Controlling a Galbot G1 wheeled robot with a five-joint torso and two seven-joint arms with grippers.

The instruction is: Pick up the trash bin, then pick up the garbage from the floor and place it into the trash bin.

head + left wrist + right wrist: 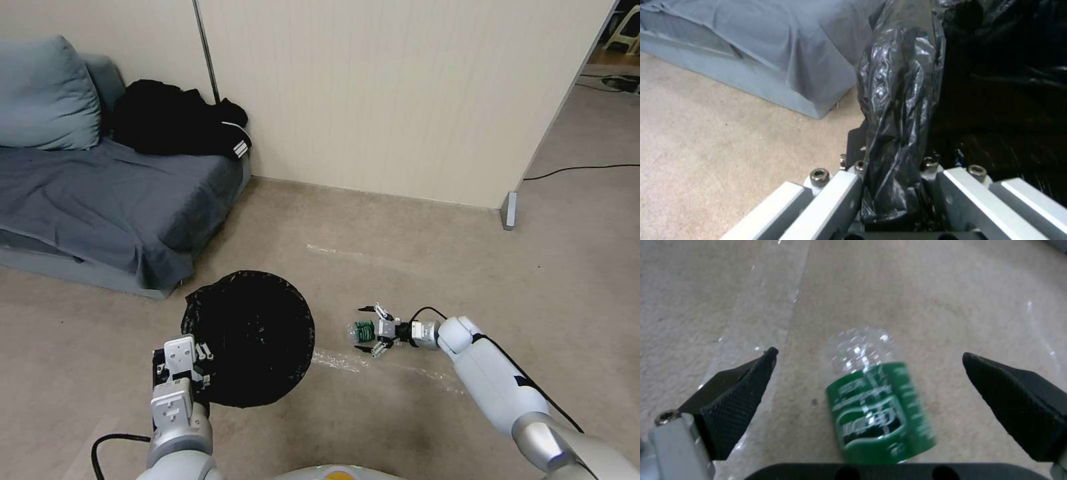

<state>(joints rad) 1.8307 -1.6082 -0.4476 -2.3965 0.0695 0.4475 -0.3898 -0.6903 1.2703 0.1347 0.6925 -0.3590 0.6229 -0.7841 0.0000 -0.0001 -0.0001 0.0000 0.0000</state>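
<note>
The trash bin (257, 337), seen from above as a round mouth lined with a black bag, hangs at my lower left. My left gripper (202, 360) is shut on its near rim; the left wrist view shows the fingers (849, 180) clamped on the bunched black bag (896, 110). To the bin's right, a clear bottle with a green label (359, 331) lies on the carpet as the garbage. My right gripper (366, 329) is open around it. In the right wrist view the bottle (880, 406) sits between the black pads (735, 400), touching neither, with the right gripper (869, 355) low over the floor.
A grey-covered sofa (100, 193) with a cushion and black clothing (180, 127) stands at the left, close behind the bin. A beige partition wall (400, 100) ends at a post (509, 210). A black cable (580, 170) runs beyond it. Shiny tape strips (347, 362) mark the carpet.
</note>
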